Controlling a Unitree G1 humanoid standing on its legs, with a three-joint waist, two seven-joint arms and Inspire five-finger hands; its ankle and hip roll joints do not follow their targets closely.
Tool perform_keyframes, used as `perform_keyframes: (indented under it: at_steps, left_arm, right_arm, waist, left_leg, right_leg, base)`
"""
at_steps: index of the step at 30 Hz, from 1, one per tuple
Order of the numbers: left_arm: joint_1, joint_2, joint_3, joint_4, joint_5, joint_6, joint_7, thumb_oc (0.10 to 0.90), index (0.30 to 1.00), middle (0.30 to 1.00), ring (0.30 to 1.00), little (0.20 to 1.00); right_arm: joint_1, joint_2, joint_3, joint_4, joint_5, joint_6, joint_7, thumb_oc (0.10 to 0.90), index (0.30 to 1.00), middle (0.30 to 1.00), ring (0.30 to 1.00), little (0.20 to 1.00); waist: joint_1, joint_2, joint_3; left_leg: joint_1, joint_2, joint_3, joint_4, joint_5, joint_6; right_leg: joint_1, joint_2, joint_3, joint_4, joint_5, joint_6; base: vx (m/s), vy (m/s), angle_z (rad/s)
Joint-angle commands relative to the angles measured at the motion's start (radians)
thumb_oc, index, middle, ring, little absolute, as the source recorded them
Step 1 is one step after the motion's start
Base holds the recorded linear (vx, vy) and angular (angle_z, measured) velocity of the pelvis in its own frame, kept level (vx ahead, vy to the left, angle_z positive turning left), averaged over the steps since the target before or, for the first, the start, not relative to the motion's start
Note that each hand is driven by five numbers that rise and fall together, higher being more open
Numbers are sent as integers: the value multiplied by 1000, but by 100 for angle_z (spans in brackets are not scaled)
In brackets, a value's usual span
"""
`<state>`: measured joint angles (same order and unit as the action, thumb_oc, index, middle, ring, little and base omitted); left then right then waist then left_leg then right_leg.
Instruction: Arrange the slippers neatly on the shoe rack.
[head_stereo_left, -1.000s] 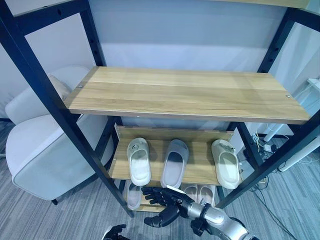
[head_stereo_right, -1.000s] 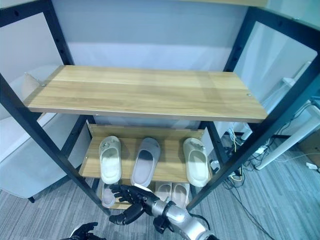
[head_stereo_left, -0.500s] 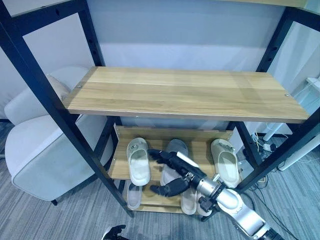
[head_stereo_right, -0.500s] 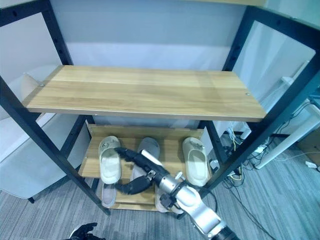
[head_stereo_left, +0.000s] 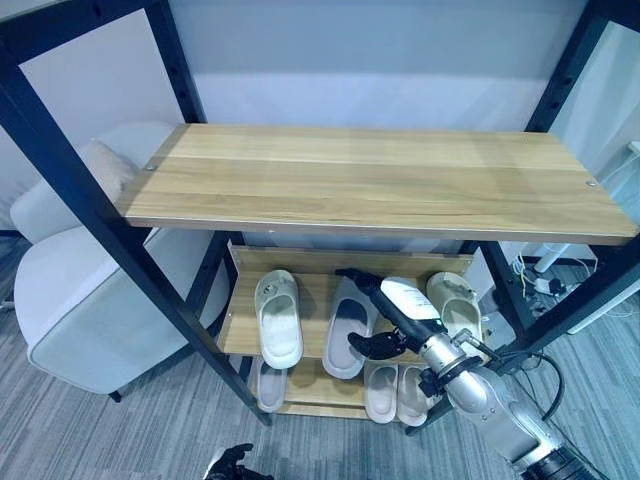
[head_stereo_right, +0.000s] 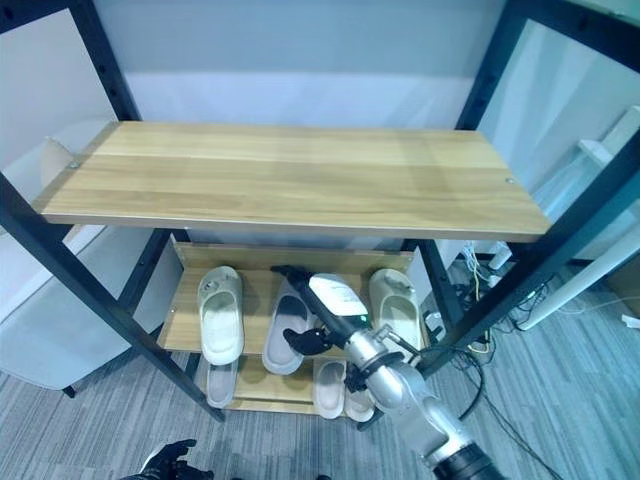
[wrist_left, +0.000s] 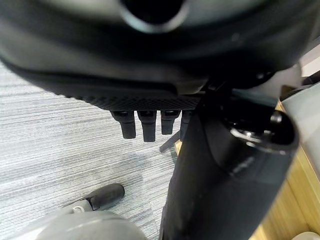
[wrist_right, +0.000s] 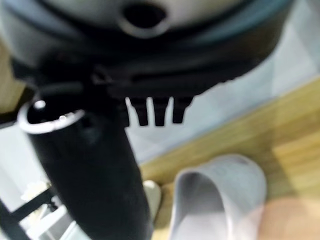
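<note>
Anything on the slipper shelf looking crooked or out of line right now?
Yes: the grey slipper in the middle lies tilted, toe leaning toward the right, while the cream slipper beside it sits straight. The right robot hand hovers open over it.

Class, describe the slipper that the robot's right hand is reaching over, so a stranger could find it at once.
Start at the black-framed shoe rack and drop to the wooden shelf below the bare top board. Three slippers lie there; take the grey slipper in the middle, under the right hand. Its neighbours are both cream-coloured.

A pale armchair (head_stereo_left: 80, 290) stands left on grey carpet (head_stereo_left: 120, 430), cables (head_stereo_right: 485, 335) lying right.
</note>
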<state>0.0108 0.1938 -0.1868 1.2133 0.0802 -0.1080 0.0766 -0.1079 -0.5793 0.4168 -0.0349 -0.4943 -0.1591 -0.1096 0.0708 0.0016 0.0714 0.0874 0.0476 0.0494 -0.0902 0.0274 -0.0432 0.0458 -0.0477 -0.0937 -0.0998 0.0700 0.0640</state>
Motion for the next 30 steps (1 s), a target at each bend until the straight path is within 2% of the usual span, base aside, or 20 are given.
perform_keyframes:
  at_steps: [1,7,14,19,30]
  left_arm:
    - [-2,-26,-81,101,43,-11,12,800,900,900,900,900]
    - [0,-19,-91,100,60,-13,16,800,900,900,900,900]
    - [1,-12,-93,89,51,-15,23,800,900,900,900,900]
    - [11,-9,-80,88,37,-17,28,800,900,900,900,900]
    - [13,-14,-76,95,34,-16,39,800,900,900,900,900]
  right_arm:
    - [-130,34,-78,-30,-16,-37,-98,800,900,900,900,900]
    - [-168,25,-86,12,-49,-24,-129,800,900,900,900,900]
    - [-191,45,-94,50,-4,-14,-150,800,900,900,900,900]
    - [-174,65,-106,61,72,-23,-145,800,900,900,900,900]
    - [-159,55,-143,103,116,-9,-163,800,900,900,900,900]
  waist:
    - [25,-33,-14]
    - [32,-29,-7]
    - [40,-21,10]
    - [51,-16,12]
    - [63,-18,26]
  left_leg:
    - [-7,-47,-21,3,-42,14]
    - [-18,-51,-21,3,-49,17]
    - [-28,-53,-17,3,-53,20]
    - [-29,-55,-18,3,-64,20]
    - [-73,-60,-25,3,-53,17]
  right_leg:
    - [60,-14,17,32,-111,65]
    - [48,-15,23,25,-106,68]
    - [37,-14,36,19,-102,70]
    - [37,-14,36,13,-107,74]
    - [-5,-16,30,12,-96,79]
  base:
    - [23,10,4]
    - [7,4,1]
    - [12,4,-1]
    - [18,14,-1]
    - [-6,3,0]
